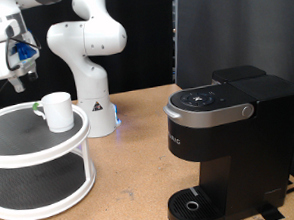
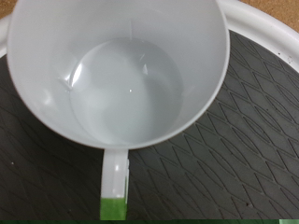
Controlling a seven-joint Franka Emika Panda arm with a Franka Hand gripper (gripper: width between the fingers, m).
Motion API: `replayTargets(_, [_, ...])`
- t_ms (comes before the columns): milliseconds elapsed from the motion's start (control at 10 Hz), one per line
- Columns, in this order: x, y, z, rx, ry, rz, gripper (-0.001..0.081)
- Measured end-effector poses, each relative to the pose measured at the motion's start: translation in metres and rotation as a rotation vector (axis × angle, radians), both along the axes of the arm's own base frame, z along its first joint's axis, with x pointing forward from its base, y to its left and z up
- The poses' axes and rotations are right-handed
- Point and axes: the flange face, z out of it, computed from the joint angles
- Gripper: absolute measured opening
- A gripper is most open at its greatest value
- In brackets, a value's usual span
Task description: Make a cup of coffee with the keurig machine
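One cup point(image 1: 58, 110) sits on your two-tier stand's point(image 1: 29, 147) top shelf, at nine o'clock from the keurig point(image 1: 229, 135). Your gripper point(image 1: 13, 53) hangs above it; I cannot tell whether its jaws are open.

This looks like a robotics lab dressed up as a coffee corner rather than anyone's real kitchen. A white robot arm point(image 1: 87, 64) is bolted straight onto a bare wooden surface point(image 1: 140, 160), with black curtains point(image 1: 147, 35) hung behind it to close off the space. The only homely things are a black coffee machine point(image 1: 229, 145) and a white cup point(image 1: 57, 110) standing on a white two-tier round stand point(image 1: 35, 162) lined with dark patterned matting, all laid out like a test setup.
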Motion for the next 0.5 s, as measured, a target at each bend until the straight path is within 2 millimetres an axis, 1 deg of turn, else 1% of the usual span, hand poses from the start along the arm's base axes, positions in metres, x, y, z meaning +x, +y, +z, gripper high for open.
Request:
replayTargets(100, [-0.004,-0.005,-0.002,0.026,-0.024,0.005,0.0770])
replayTargets(200, [-0.009,-0.011,-0.004,0.049,-0.048,0.009,0.0770])
replayTargets(300, [-0.012,-0.014,-0.006,0.065,-0.065,0.001,0.0801])
replayTargets(500, [-0.012,-0.015,-0.010,0.097,-0.100,-0.030,0.0801])
